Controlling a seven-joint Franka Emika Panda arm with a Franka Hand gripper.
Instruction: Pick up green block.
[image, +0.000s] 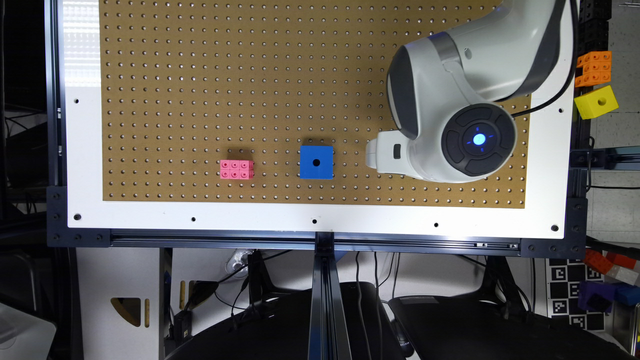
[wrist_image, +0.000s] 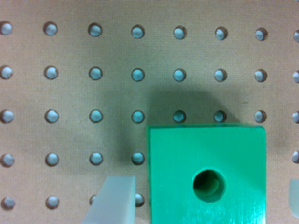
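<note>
Green block (wrist_image: 207, 175) between fingers (wrist_image: 114, 200) — edge cropped.

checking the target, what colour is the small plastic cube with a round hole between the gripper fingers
Bright green. The small plastic cube shows best in the wrist view, between the fingers.

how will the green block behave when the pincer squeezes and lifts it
The green block looks like rigid plastic with flat, square faces, so it probably won't deform or roll. Its surface looks smooth, so it might slip under a light squeeze. The hole through its face suggests it is fairly light. The pincer stands open around it.
</note>
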